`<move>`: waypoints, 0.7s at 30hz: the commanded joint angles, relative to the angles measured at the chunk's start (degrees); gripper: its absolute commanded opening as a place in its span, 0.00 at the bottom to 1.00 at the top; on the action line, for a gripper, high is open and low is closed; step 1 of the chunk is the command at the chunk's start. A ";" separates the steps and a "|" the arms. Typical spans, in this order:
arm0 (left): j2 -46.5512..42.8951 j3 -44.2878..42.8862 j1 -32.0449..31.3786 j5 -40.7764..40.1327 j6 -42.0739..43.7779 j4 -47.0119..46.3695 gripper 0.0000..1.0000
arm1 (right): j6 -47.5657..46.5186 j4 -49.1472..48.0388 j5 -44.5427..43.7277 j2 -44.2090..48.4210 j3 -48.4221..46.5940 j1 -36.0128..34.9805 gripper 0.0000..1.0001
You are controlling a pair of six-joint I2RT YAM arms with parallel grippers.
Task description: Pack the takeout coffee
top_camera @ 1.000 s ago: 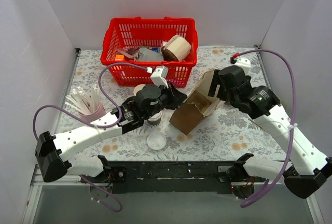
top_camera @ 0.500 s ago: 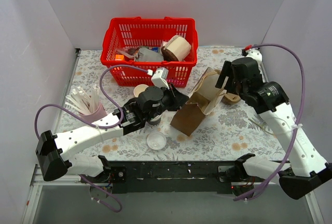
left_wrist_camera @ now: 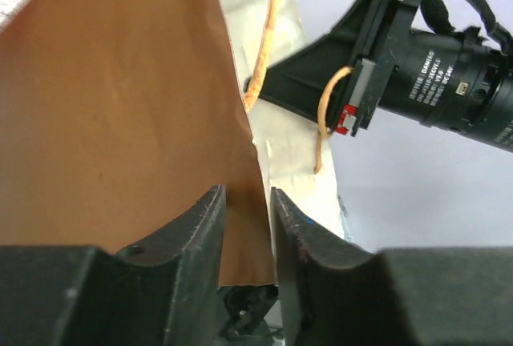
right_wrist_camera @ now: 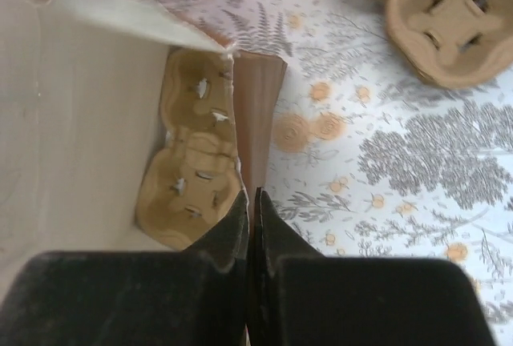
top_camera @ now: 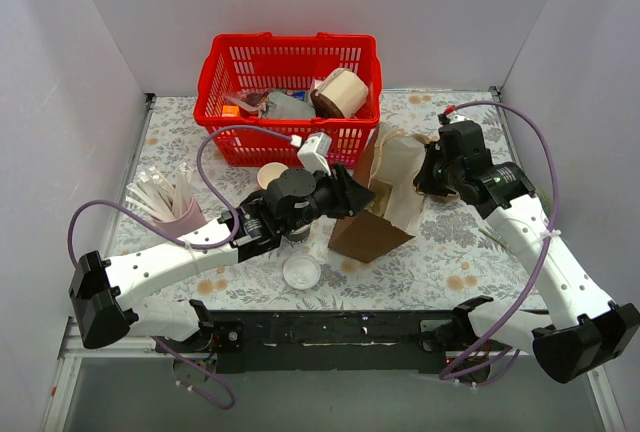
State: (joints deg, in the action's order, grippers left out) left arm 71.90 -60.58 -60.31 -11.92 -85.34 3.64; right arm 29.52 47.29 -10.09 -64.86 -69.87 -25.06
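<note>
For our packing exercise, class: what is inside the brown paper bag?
A tan moulded-pulp cup carrier lies at the bottom of the brown paper bag, its visible sockets empty. The right pincer hides the bag's nearest part.

I am stretching my left arm low, forward and to the right, my left gripper [top_camera: 346,193] letting go of the edge of the paper bag [top_camera: 365,237] with opening fingers [left_wrist_camera: 200,230]. I am bending my right arm inward, my right gripper [top_camera: 424,178] clamping the bag's opposite wall.
</note>
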 commanded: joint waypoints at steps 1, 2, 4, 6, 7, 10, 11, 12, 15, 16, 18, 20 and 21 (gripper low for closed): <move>-1.75 0.63 -0.51 10.21 3.86 -2.66 0.54 | -7.61 -9.31 6.92 4.21 -2.90 0.27 0.01; -2.37 1.24 -0.51 11.64 5.34 -3.28 0.71 | -8.33 -9.67 6.23 4.65 -3.26 0.19 0.01; -4.30 3.69 -0.51 16.04 6.41 -7.41 0.88 | -11.91 -10.89 6.22 5.88 -3.78 0.19 0.01; -6.76 4.50 -0.59 20.70 8.17 -9.00 0.98 | -14.30 -12.30 6.57 6.59 -4.40 0.19 0.01; -7.38 4.68 -0.59 21.67 8.96 -8.91 0.98 | -15.70 -12.48 6.83 6.94 -4.75 0.19 0.01; -9.75 4.68 -0.59 22.64 10.72 -6.37 0.98 | -20.02 -13.80 6.57 8.16 -5.46 0.19 0.01; -10.46 4.77 -0.68 22.82 11.42 -4.88 0.98 | -20.81 -14.15 5.35 8.61 -5.54 0.19 0.01; -11.59 4.85 -0.68 20.99 11.42 -4.00 0.98 | -21.08 -14.41 4.91 9.22 -5.63 0.19 0.01; -12.92 3.72 -0.68 16.52 11.86 1.97 0.98 | -22.04 -12.93 3.85 8.96 -6.94 0.19 0.01; -13.10 3.36 -0.59 15.88 11.69 3.20 0.98 | -22.05 -12.31 3.67 8.79 -7.30 0.19 0.01; -13.27 2.57 -0.68 15.00 11.43 5.32 0.98 | -22.92 -11.78 3.93 8.52 -7.56 0.19 0.01; -13.63 2.22 -0.68 14.21 10.46 6.20 0.98 | -23.01 -10.99 3.93 8.35 -8.18 0.19 0.01; -13.89 1.87 -0.68 14.03 10.20 6.38 0.98 | -23.10 -10.38 4.11 7.82 -8.79 0.19 0.01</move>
State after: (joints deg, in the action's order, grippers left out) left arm 59.11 -56.36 -60.77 4.75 -75.40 5.06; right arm 8.62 37.41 -5.67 -56.60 -74.89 -25.04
